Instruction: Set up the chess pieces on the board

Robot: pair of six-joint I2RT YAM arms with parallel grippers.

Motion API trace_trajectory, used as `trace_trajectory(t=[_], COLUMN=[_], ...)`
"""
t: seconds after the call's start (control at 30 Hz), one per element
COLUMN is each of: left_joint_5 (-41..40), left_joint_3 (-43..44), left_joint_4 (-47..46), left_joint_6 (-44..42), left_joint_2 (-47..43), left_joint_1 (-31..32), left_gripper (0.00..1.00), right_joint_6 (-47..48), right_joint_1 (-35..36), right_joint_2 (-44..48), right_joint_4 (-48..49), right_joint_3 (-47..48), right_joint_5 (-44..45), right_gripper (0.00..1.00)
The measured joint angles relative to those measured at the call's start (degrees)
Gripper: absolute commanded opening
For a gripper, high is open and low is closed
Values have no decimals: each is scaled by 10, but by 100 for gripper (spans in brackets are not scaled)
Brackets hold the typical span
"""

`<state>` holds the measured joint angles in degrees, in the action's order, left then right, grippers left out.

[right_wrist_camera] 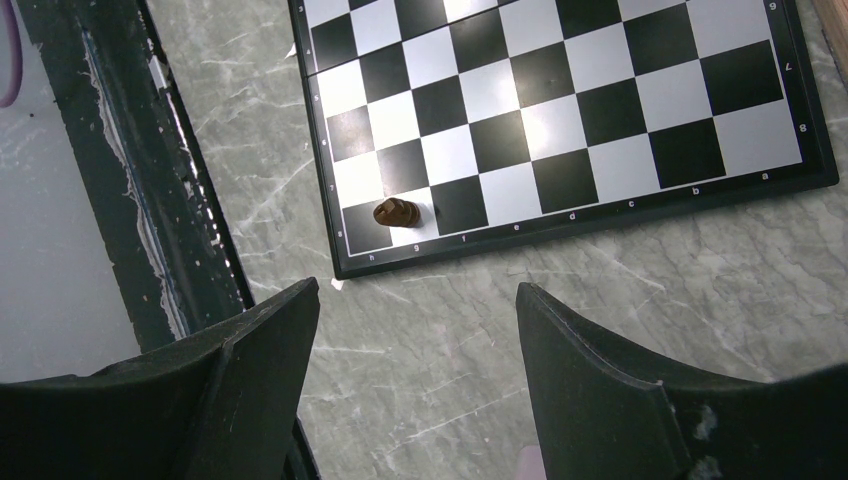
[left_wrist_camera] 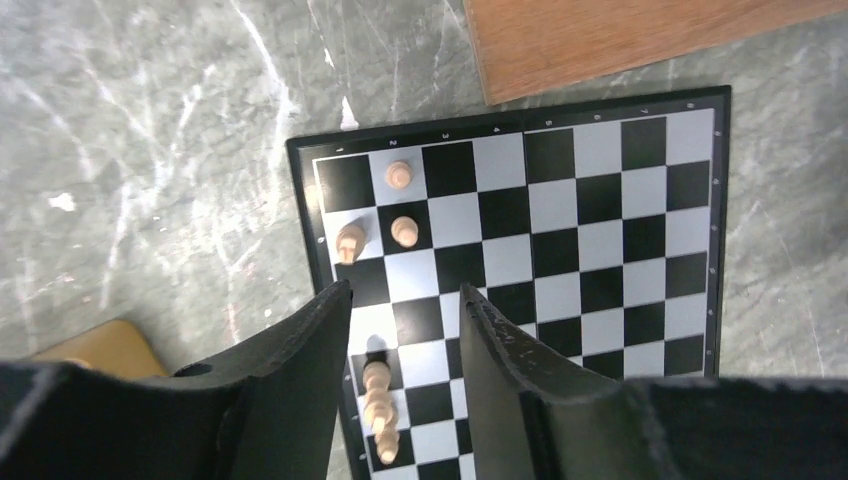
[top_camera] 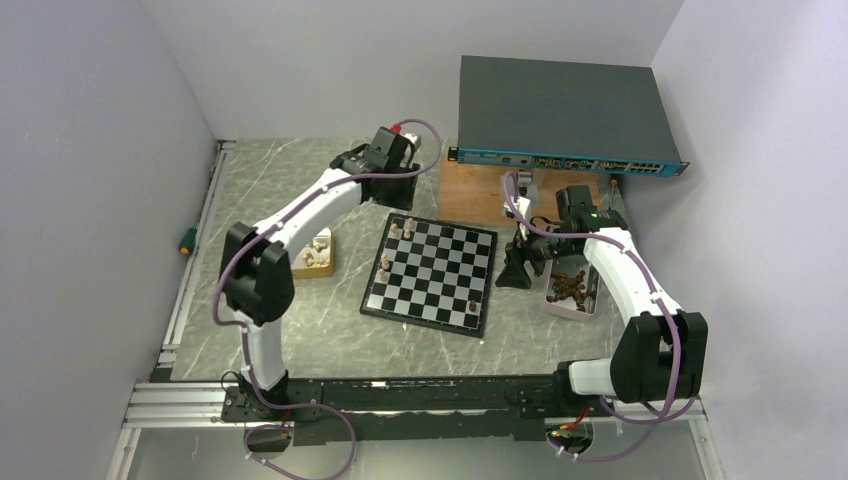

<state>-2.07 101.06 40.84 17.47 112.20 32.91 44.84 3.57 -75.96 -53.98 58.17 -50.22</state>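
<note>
Top view: a tan tray (top_camera: pixel 314 256) left of the board (top_camera: pixel 430 272) holds light pieces (top_camera: pixel 320 247). A pale tray (top_camera: pixel 590 300) right of the board holds dark pieces (top_camera: pixel 568 286). Five light men (top_camera: pixel 395 230) stand along the board's left edge and one dark piece (top_camera: pixel 472 305) stands at its near right corner. The left arm reaches past the board's far left corner, left gripper (top_camera: pixel 398 203) pointing down. The right arm bends inward, right gripper (top_camera: pixel 517 270) beside the board's right edge.

Left wrist: jaws moderately apart and empty over the board's edge squares. A plank (left_wrist_camera: pixel 620 40) lies beyond the board.

Right wrist: jaws wide and empty, just off the board's corner where the dark piece stands.
</note>
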Motion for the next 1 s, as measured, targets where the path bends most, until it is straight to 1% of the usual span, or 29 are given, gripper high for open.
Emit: trace_trajectory(t=[0.07, 0.13, 0.27, 0.37, 0.43, 0.5, 0.6, 0.73, 0.83, 1.0], left_joint_5=[-2, -3, -3, 2, 11, 23, 38, 57, 67, 73], left_joint_3=[-19, -45, -112, -181, -219, -255, -298, -344, -366, -390], left_joint_4=[-8, -17, -40, -63, -72, -77, -82, -85, -84, -80], left_joint_6=[-10, -22, -42, -50, -54, -57, -59, -68, -79, -102], left_joint_2=[-35, -76, -155, -219, -252, -284, -325, -365, -376, -364], left_joint_1=[-2, -6, -26, -63, -94, -134, -192, -253, -281, -310], left_gripper=[59, 68, 83, 90, 92, 92, 90, 82, 77, 62], right_joint_6=[0, 0, 4, 11, 17, 25, 37, 49, 57, 61], right_joint_1=[0, 0, 0, 3, 8, 16, 28, 33, 33, 33], right_joint_2=[0, 0, 0, 2, 3, 3, 3, 3, 3, 3], right_joint_4=[0, 0, -1, -6, -11, -16, -27, -34, -35, -35], right_joint_3=[0, 0, 0, 0, 0, 1, 5, 14, 17, 17], right_joint_5=[0, 0, 0, 0, 0, 2, 3, 2, -2, -13], right_gripper=[75, 75, 75, 75, 75, 75, 75, 75, 74, 74])
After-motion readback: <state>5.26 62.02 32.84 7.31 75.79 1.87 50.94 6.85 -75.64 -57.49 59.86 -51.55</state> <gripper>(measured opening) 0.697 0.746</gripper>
